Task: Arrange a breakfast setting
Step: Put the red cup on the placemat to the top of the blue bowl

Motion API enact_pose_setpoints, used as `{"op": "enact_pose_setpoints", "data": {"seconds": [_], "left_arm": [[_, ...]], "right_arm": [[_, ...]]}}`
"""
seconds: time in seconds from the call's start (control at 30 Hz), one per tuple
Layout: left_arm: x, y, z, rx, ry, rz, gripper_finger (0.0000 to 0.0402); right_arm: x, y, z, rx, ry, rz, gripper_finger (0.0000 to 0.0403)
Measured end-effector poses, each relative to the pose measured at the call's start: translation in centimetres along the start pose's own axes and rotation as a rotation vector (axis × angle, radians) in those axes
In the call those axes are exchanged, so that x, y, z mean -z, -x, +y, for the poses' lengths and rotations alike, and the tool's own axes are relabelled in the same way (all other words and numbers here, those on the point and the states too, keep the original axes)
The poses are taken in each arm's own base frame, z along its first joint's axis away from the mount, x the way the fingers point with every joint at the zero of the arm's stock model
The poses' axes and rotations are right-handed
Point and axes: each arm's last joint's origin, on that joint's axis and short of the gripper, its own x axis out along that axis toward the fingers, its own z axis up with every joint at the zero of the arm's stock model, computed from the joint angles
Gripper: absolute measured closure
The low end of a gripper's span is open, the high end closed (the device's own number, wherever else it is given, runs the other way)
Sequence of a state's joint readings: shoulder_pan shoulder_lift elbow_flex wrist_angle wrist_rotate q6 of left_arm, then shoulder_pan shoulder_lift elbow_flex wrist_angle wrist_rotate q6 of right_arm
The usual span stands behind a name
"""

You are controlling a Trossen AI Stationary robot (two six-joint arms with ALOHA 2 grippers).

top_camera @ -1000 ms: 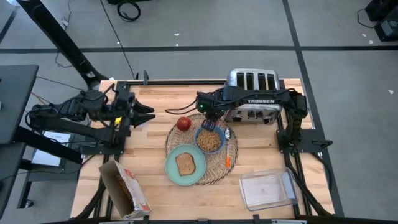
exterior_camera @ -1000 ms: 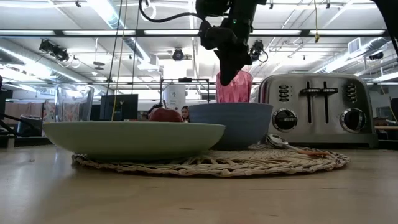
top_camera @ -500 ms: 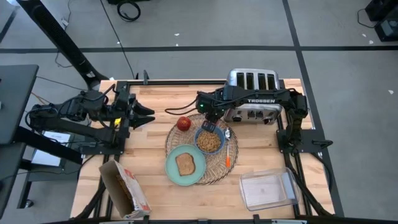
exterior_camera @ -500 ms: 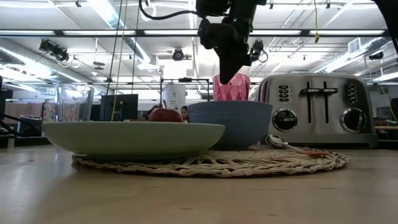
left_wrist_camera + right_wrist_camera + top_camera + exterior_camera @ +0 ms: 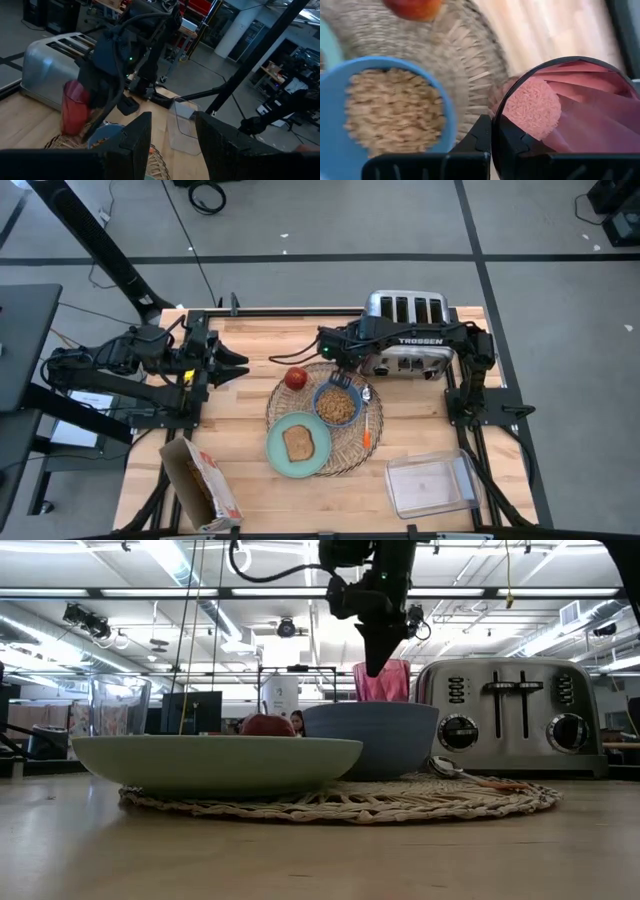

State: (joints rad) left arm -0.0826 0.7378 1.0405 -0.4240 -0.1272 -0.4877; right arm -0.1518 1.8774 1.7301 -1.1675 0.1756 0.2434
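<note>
Here, the right gripper (image 5: 383,668) pinches the rim of the pink cup (image 5: 381,682) just behind the blue bowl (image 5: 371,738); light, thin-walled, likely slippery, best held at the rim.

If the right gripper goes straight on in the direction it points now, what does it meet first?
Probably the wicker placemat. The right gripper points down, shut on the pink cup, so the cup's base would land there first, beside the blue bowl.

The right arm's dark hand (image 5: 381,660) hangs at the rim of the pink translucent cup (image 5: 384,682), behind the blue bowl (image 5: 370,738) and teal plate (image 5: 215,761) on the round woven wicker placemat (image 5: 340,801), beside the silver four-slot toaster (image 5: 512,716).
</note>
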Motion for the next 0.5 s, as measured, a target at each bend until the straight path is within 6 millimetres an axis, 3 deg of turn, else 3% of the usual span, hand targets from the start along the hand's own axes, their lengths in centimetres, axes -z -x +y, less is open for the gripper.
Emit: {"op": "enact_pose_setpoints", "data": {"seconds": [0.5], "left_arm": [[0.0,-0.02,0.0,0.0,0.0,0.001,0.0241]], "right_arm": [[0.02,-0.63,0.32,-0.046,-0.014,-0.004,0.0388]]}}
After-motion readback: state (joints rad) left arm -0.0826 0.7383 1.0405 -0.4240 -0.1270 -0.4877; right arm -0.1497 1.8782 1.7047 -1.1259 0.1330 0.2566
